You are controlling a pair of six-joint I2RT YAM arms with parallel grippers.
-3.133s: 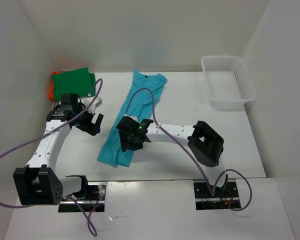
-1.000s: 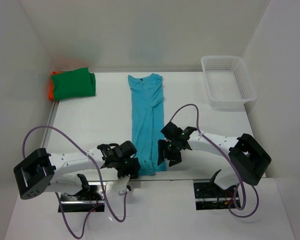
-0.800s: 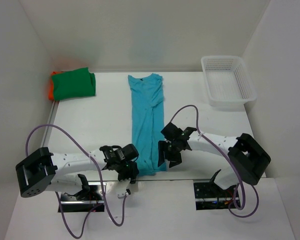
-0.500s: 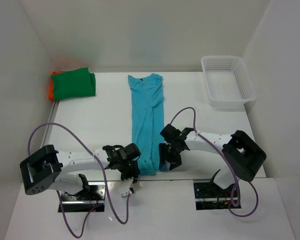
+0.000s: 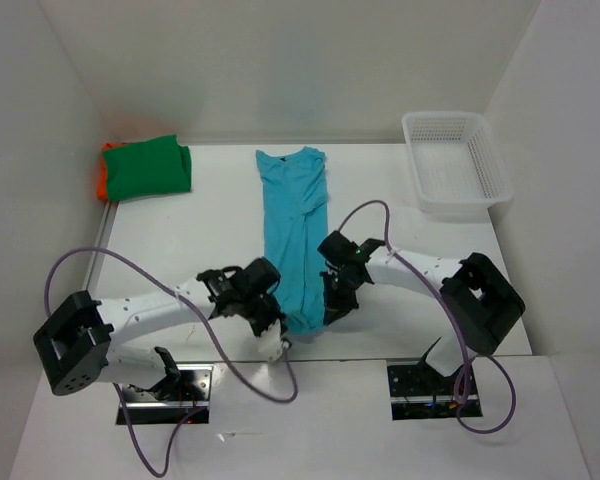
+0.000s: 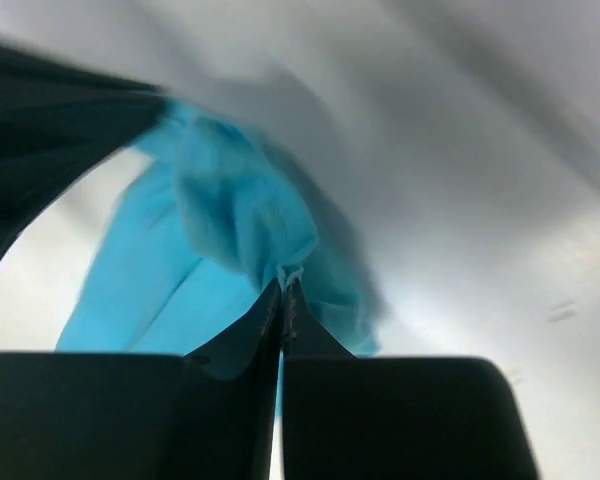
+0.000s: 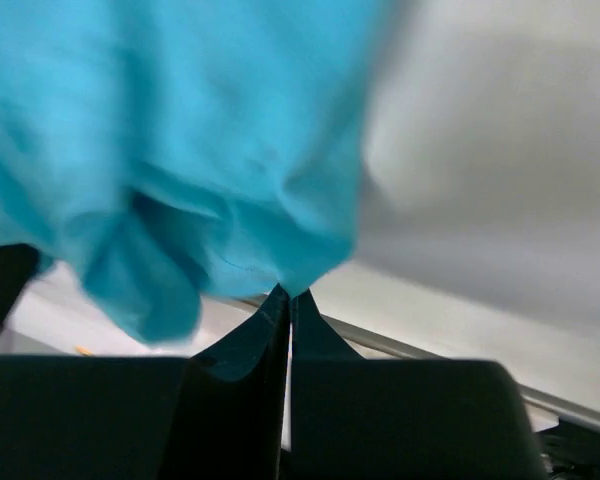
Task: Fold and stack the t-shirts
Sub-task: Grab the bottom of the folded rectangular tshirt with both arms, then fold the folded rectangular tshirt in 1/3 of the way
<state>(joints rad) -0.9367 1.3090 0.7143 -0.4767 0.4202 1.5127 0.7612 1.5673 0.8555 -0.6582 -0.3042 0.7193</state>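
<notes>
The light turquoise blue t-shirt [image 5: 293,235] lies as a long narrow strip down the middle of the table, collar at the far end. Its near hem is pinched at both corners and lifted. My left gripper [image 5: 277,318] is shut on the near left corner, with blue cloth [image 6: 240,225] bunched above the closed fingertips. My right gripper [image 5: 328,305] is shut on the near right corner, the cloth [image 7: 210,150] hanging over its tips. The dark green t-shirt [image 5: 147,168] sits folded at the far left, on top of the bright orange t-shirt [image 5: 101,178], of which only an edge shows.
A white mesh basket [image 5: 454,162] stands at the far right of the table. White walls close in the left, back and right sides. Purple cables loop from both arms over the near part of the table [image 5: 210,240].
Both grippers have shut on the near hem of the blue shirt and moved slightly away from the table's near edge, lifting and bunching that end.
</notes>
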